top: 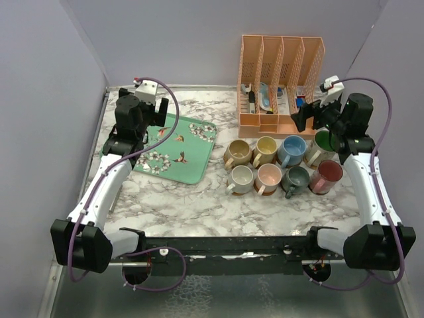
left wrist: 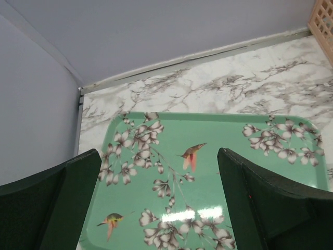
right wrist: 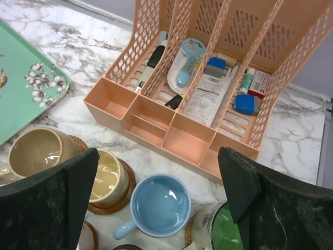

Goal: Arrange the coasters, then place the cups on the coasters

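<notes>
At the upper left of the overhead view our left pincer [top: 156, 107] hangs over the far end of the mint-green flowered tray [top: 195, 158]. Its jaws stand wide apart with nothing in them, and in its own wrist view the two dark fingers [left wrist: 57, 203] frame only the tray's bird-and-blossom print. The tray lies at a slant on the marbled surface [top: 199, 207], left of centre. Just right of it, in the centre right of the frame, the cups [top: 296, 177] stand close together in two rows of four. In the far row we see the tan cup [top: 237, 152], the yellow cup [top: 265, 150], the light blue cup [top: 293, 149] and the green cup [top: 323, 140]. In the near row are the cream cup [top: 240, 177], the pink cup [top: 268, 175], the grey-teal cup and the maroon cup [top: 326, 174]. The coasters [right wrist: 125, 199] lie beneath them (brown rims peek out under the tan and yellow cups in the right wrist view; for some of the others we cannot tell). Behind the cups, by the back wall, a peach slotted organiser [top: 278, 79] holds pens and small stationery. At the upper right our right pincer [top: 301, 117] hovers in front of the organiser, beside the green cup, its jaws spread wide and empty.
</notes>
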### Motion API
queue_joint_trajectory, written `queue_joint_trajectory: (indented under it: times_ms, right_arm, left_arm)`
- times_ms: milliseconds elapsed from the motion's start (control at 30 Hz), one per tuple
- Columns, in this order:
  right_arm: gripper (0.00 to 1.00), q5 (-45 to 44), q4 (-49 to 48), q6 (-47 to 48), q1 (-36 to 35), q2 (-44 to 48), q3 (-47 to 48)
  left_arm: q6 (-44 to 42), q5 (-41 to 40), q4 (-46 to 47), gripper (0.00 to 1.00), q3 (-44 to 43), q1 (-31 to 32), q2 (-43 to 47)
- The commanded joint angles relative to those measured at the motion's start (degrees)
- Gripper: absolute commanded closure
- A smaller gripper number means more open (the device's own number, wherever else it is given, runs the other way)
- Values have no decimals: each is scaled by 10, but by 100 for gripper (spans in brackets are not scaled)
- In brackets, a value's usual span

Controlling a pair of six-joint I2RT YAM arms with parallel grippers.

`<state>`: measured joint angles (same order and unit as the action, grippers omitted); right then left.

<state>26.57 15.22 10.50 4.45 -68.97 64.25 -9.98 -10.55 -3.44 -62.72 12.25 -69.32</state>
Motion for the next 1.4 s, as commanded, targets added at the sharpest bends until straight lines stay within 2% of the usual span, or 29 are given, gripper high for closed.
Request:
queue_joint_trajectory:
  times_ms: [0, 67, 200, 467, 1000, 1367]
  right_arm:
    - [0, 20, -33, -8, -2, 21, 2]
    - [0, 27, -16, 13, -2, 28, 2]
    - [0, 26, 7, 42, -2, 38, 1]
    - [0, 10, 19, 48, -1, 63, 3]
    - [1, -44, 13, 62, -1, 152, -43]
    - [4, -47, 6, 69, 1, 162, -56]
  left_arm:
    - [51, 120, 17, 1, 16, -28, 17]
    - [50, 142, 13, 1, 18, -33, 19]
    - [27, 138, 8, 1, 13, -33, 22]
    - [49, 144, 28, 1, 38, -35, 57]
    - [17, 117, 25, 1, 82, -37, 151]
    - [25, 143, 23, 1, 90, -36, 151]
